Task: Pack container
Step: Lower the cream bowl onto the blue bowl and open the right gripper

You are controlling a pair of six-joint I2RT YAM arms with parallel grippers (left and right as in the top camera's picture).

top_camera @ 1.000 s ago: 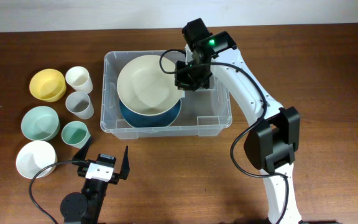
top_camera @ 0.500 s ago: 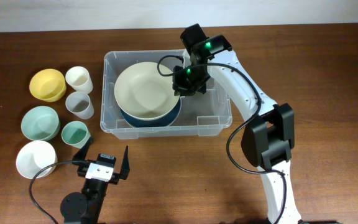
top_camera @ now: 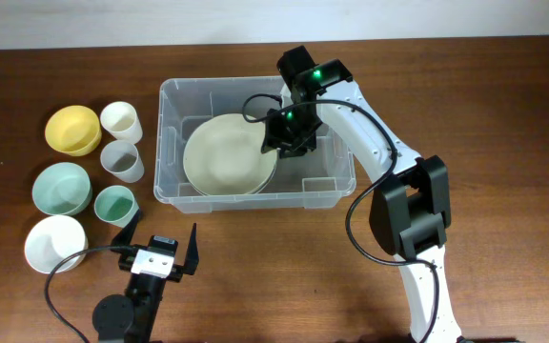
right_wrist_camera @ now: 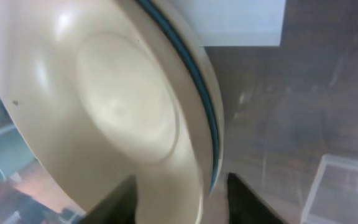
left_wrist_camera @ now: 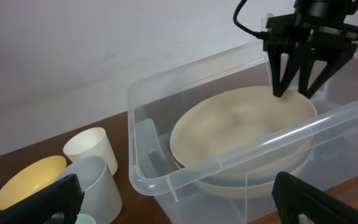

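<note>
The container (top_camera: 168,143) sits on the brown wooden table (top_camera: 503,95) a little back of centre, its long side running left to right. It is a clear plastic tub with a rolled rim, and the right wrist view shows a white label (right_wrist_camera: 235,22) on its base. A wide cream bowl (top_camera: 222,157) lies in its left and middle part, mouth up. Only the thin blue rim (right_wrist_camera: 211,137) of a second bowl shows, nested under the cream one. The right end of the tub's floor is bare.

The right gripper (left_wrist_camera: 296,92) reaches down into the tub from the far side and stands over the cream bowl's right-hand edge. Its fingers are parted with the stacked rims between them, one finger over the bowl's inside and the other outside it. The gap is wider than the rims, so nothing is clamped. Whether either finger touches the bowl cannot be told.

The left gripper (top_camera: 163,236) is held above the near edge of the table, well apart from the tub. Its fingers are spread wide with nothing between them, and they point toward the tub's near-left corner.

Six smaller vessels stand in a loose cluster to the left of the tub:
- a yellow bowl (top_camera: 72,129)
- a white cup (top_camera: 120,121), just beside the yellow bowl
- a translucent grey cup (top_camera: 122,160)
- a pale mint bowl (top_camera: 62,188)
- a teal cup (top_camera: 114,204)
- a white bowl (top_camera: 55,243), nearest the table's front edge

All of them are upright and outside the tub.
</note>
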